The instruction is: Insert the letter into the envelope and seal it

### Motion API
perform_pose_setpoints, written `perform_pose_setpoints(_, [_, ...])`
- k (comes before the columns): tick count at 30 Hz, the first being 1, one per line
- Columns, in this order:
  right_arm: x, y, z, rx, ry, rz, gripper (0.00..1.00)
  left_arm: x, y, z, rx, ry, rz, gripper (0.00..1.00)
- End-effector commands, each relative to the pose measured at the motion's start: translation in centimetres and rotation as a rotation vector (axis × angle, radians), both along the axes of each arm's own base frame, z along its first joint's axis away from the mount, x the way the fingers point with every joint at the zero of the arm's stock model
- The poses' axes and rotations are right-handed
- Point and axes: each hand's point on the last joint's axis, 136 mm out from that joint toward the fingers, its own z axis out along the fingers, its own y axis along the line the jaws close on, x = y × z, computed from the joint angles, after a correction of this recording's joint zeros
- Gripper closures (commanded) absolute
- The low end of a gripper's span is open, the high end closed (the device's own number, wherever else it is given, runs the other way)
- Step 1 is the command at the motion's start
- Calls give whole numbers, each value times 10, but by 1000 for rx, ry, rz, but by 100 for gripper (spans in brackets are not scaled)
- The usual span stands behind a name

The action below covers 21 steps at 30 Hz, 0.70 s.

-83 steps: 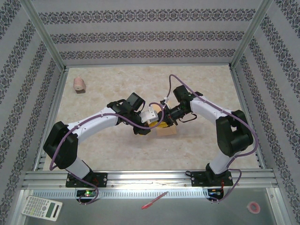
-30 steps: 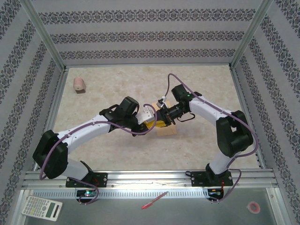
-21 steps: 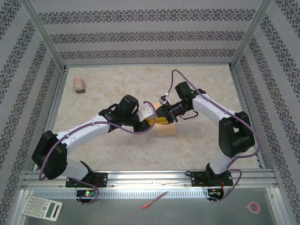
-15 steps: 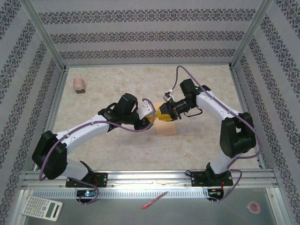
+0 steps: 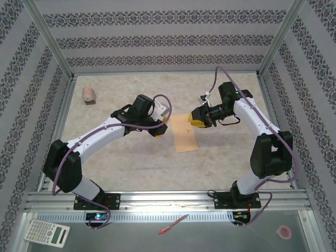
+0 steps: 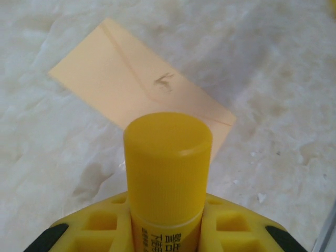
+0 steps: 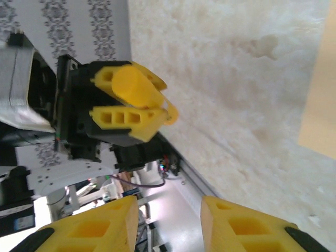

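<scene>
Tan envelope (image 5: 185,133) lies flat on the tabletop (image 5: 226,157), now uncovered as both arms have drawn apart. Left gripper (image 5: 162,126), just left of it, clamps a yellow glue stick (image 6: 167,173). Right gripper (image 5: 195,116), at its upper right corner, fingers spread, empty.

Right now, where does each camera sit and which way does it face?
Top: above and behind the bases, looking down on the table; left arm, right arm and envelope show.
Left wrist: on the left hand, looking down past its held glue stick at the envelope; its fingers show.
Right wrist: on the open right hand, looking across the table at the left hand; its fingers show.
Shared: both wrist views catch the glue stick and envelope.
</scene>
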Motion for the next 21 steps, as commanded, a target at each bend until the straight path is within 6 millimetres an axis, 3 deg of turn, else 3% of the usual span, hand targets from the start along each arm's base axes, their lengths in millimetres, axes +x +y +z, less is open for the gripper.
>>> perform_pose_setpoints(1, [8,-12,-9,-114,-50,-38,64,11,34,-22,82,169,258,100])
perform_pose_setpoints(8, [10,-15,-27,-162,-42,-58,64,17,67,-51,202,339,526,100])
perform_pose_setpoints(13, [8,-16,-34,-173,-40,-58,64,9,77,-77,269,427,612,100])
perform_pose_setpoints(21, [7,-18,-40,-183,-41,-54,64,9,90,-101,350,442,675,100])
